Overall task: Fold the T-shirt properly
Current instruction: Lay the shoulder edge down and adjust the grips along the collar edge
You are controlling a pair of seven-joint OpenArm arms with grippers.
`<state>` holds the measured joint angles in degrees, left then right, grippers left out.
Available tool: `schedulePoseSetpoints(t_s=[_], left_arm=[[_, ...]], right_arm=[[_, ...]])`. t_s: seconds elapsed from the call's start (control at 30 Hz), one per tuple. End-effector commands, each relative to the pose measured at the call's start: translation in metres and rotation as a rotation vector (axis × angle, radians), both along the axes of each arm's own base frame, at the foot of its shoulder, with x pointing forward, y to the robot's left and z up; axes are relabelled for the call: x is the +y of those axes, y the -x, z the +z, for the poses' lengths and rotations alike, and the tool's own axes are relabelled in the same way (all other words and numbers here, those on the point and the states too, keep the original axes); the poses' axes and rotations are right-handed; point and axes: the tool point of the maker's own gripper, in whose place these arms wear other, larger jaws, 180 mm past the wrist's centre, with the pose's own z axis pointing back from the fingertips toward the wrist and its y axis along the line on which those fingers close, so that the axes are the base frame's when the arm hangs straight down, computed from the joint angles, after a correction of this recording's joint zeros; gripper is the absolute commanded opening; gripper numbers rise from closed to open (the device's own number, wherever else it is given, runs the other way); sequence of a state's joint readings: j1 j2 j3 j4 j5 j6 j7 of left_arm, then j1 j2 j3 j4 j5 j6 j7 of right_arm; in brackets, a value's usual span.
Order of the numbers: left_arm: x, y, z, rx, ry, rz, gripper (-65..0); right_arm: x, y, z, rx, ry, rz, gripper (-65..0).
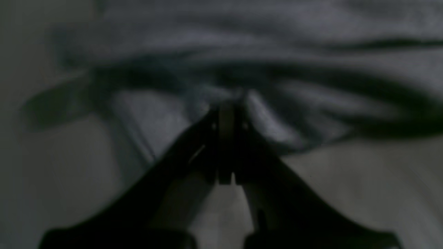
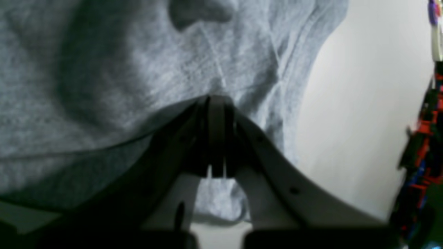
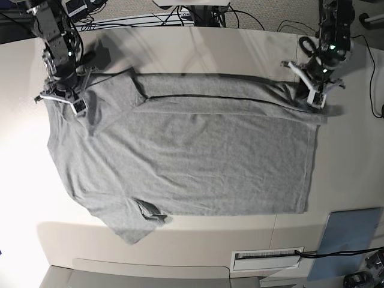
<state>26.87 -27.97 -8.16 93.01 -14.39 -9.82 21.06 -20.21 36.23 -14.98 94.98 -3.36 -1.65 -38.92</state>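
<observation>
The heather-grey T-shirt (image 3: 192,156) lies spread on the pale table (image 3: 198,54), plain side up, with its far edge folded over along a dark crease. My left gripper (image 3: 315,97) sits at the shirt's far right corner. In the left wrist view its tips (image 1: 226,105) are closed with bunched cloth (image 1: 277,34) pinched at them. My right gripper (image 3: 63,99) sits at the far left shoulder. In the right wrist view its tips (image 2: 216,99) are closed on the fabric (image 2: 104,69). One sleeve is crumpled at the near left.
A flat grey-blue panel (image 3: 351,240) lies at the near right corner, beside a white slotted plate (image 3: 267,259) at the front edge. Cables (image 3: 150,21) run along the back. Bare table (image 2: 353,103) shows beside the shirt's hem.
</observation>
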Motion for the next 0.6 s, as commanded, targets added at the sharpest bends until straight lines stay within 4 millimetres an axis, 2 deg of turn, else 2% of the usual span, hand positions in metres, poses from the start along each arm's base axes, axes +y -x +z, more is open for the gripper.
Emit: schedulePoseSetpoints(t_s=[0.0, 0.17, 0.3, 0.4, 0.57], left_arm=[[0.023, 0.044, -0.028, 0.208, -0.113, 0.005, -65.0], [0.036, 0.085, -0.036, 0.299, -0.15, -0.021, -65.0], [0.025, 0.124, -0.045, 0.401, -0.117, -0.105, -65.0], [0.024, 0.153, -0.05, 0.481, -0.114, -0.124, -65.0], [0.02, 0.187, -0.05, 0.545, -0.098, -0.129, -65.0]], right_arm=[[-0.008, 0.018, -0.008, 0.073, 0.02, -0.016, -65.0], [-0.009, 0.043, -0.011, 0.1, 0.073, 0.006, -65.0], [0.0, 0.059, -0.007, 0.104, 0.078, 0.03, -65.0], [0.013, 0.07, -0.004, 0.111, 0.054, 0.055, -65.0], [0.018, 0.079, 0.002, 0.108, 0.086, 0.098, -65.0]])
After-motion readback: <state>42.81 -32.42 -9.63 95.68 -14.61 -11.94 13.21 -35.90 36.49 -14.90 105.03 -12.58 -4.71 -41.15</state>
